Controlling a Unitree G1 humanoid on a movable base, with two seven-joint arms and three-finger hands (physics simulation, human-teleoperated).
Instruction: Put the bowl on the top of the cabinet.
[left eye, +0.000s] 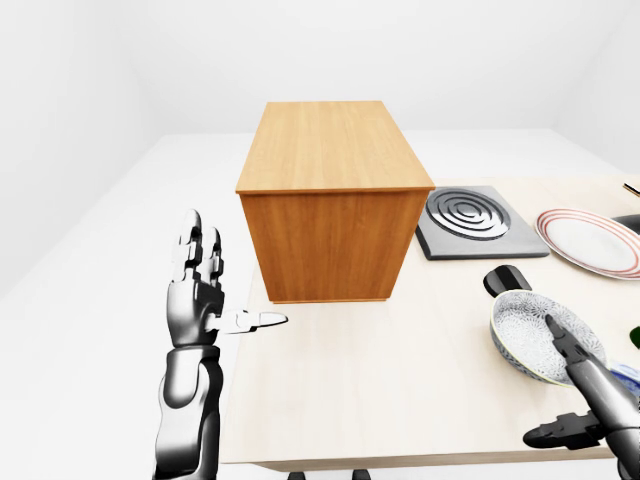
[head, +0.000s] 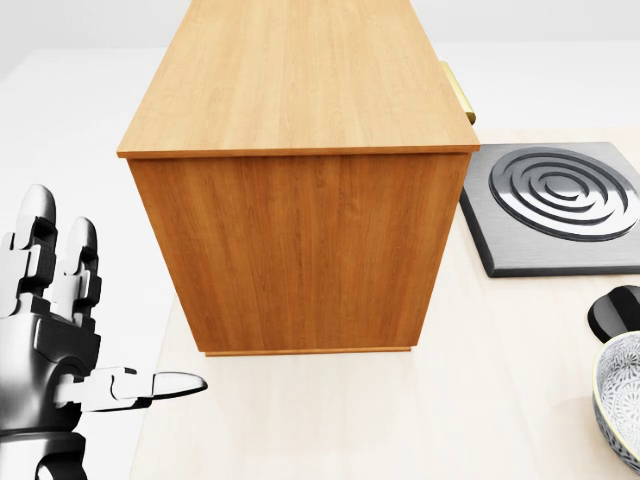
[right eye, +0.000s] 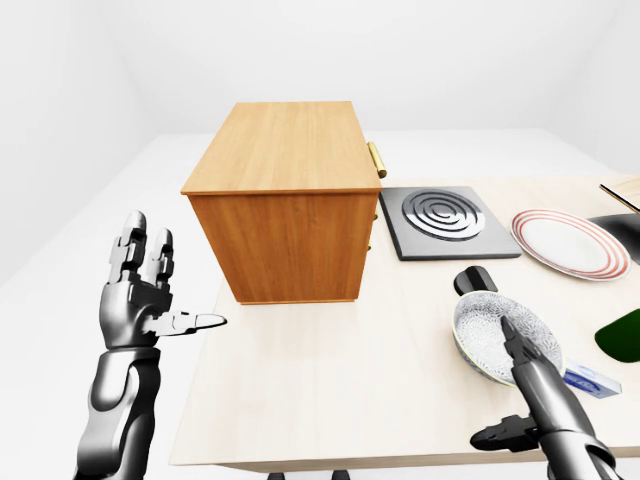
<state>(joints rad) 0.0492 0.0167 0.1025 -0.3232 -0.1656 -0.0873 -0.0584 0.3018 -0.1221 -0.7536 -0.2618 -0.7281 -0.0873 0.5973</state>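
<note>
Right hand (right eye: 525, 385) reaches the bowl (right eye: 492, 335) with fingers spread, not gripping; left hand (right eye: 145, 290) open beside the cabinet (right eye: 285, 200)

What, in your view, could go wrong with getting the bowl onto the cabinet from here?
1. The right hand has one finger over the bowl rim and is not closed; the bowl may tip or slip when lifted.
2. The cabinet stands tall to the bowl's left; a low lift could strike its side.
3. A black object sits just beyond the bowl and may get knocked.
</note>
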